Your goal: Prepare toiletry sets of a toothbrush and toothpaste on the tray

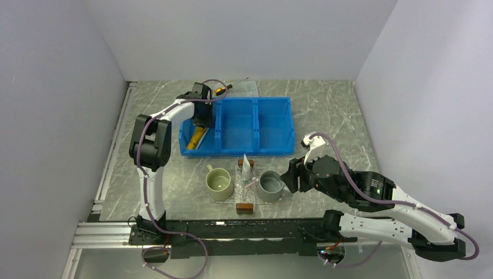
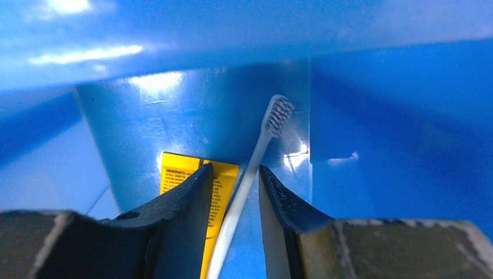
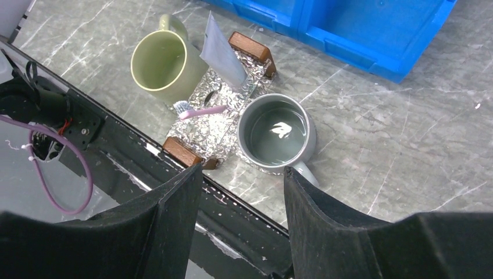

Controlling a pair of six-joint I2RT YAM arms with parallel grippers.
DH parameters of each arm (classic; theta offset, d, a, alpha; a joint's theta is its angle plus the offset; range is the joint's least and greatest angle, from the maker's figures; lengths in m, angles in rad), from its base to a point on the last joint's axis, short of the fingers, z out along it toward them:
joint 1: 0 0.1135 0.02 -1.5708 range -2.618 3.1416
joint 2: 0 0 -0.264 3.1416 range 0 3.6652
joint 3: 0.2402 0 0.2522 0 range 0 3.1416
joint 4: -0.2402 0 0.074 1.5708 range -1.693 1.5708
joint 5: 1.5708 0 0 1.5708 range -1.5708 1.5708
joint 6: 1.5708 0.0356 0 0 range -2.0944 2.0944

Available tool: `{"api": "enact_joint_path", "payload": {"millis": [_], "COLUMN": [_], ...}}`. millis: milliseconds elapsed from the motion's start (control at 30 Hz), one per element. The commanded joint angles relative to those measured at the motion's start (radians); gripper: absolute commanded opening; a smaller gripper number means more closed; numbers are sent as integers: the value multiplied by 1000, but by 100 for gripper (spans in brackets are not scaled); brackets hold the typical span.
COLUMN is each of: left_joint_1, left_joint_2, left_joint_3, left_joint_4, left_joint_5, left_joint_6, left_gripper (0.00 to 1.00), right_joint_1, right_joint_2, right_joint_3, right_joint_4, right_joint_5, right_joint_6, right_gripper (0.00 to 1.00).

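Observation:
The silver tray (image 3: 212, 125), with a brown wooden block at each end, lies between two mugs; it also shows in the top view (image 1: 245, 207). A pale toothpaste tube (image 3: 224, 49) leans at its far end, and a pink toothbrush (image 3: 203, 110) lies across it. My left gripper (image 2: 235, 168) is down in the blue bin's left compartment, open. A white toothbrush (image 2: 256, 154) runs between its fingers with a gap on the right side. My right gripper (image 3: 242, 171) is open and empty, above the table's front edge near the grey mug.
The blue three-compartment bin (image 1: 254, 119) stands behind the tray. A yellow tube (image 2: 174, 168) lies in its left compartment under my left finger. A green mug (image 1: 219, 183) stands left of the tray, a grey mug (image 1: 270, 185) right of it. A clear bag (image 1: 244, 88) lies behind the bin.

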Motion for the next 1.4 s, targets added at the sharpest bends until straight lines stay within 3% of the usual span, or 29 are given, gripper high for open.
{"api": "enact_joint_path", "payload": {"millis": [0, 200, 233, 267, 667, 1367], "left_joint_1": [-12, -20, -21, -22, -37, -34], "left_joint_2": [-40, -95, -222, -132, -155, -65], "left_joint_3": [-19, -51, -55, -59, -47, -25], "left_joint_4": [-27, 9, 11, 16, -54, -104], "left_joint_5": [23, 23, 23, 23, 115, 34], "left_joint_6": [10, 14, 15, 15, 7, -12], "left_gripper": [40, 40, 40, 41, 40, 41], "right_joint_1": [4, 4, 2, 3, 4, 3], "right_joint_2": [-7, -7, -5, -4, 11, 5], "right_joint_3": [7, 5, 4, 3, 6, -2], "right_joint_4": [4, 9, 9, 9, 23, 26], "right_joint_5": [-5, -6, -7, -7, -17, -20], "right_joint_6": [9, 8, 9, 10, 10, 17], "right_gripper": [56, 56, 56, 56, 56, 56]}}
